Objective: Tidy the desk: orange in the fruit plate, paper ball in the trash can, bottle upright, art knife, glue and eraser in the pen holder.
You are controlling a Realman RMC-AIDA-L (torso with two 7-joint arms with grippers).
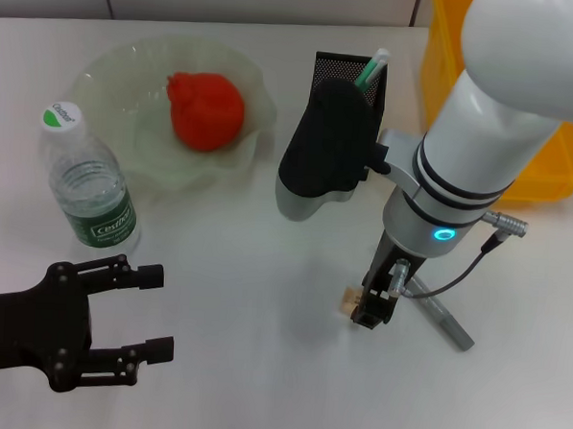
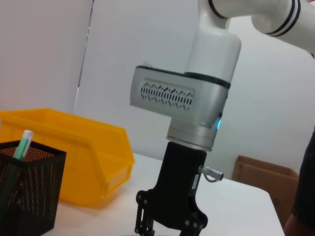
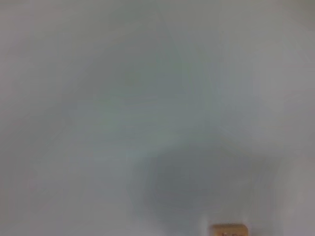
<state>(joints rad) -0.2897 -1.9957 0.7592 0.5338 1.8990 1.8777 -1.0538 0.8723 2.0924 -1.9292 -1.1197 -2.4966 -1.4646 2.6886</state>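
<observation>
White tabletop under even light — pale wall panels behind, a cardboard box beyond the far edge.

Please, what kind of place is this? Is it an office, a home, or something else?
Probably a lab or office room with a desk set up for tidying practice: a plain white table with a mesh pen holder, a yellow storage bin against bare wall panels, and a cardboard box on the floor.

White, rounded right arm with black ring seams and a glowing cyan ring light, a grey vented housing near the wrist, silver plug connectors trailing a dark cable, black linkage-fingered right end effector, and matte black, apparently screw-studded left end effector.
</observation>
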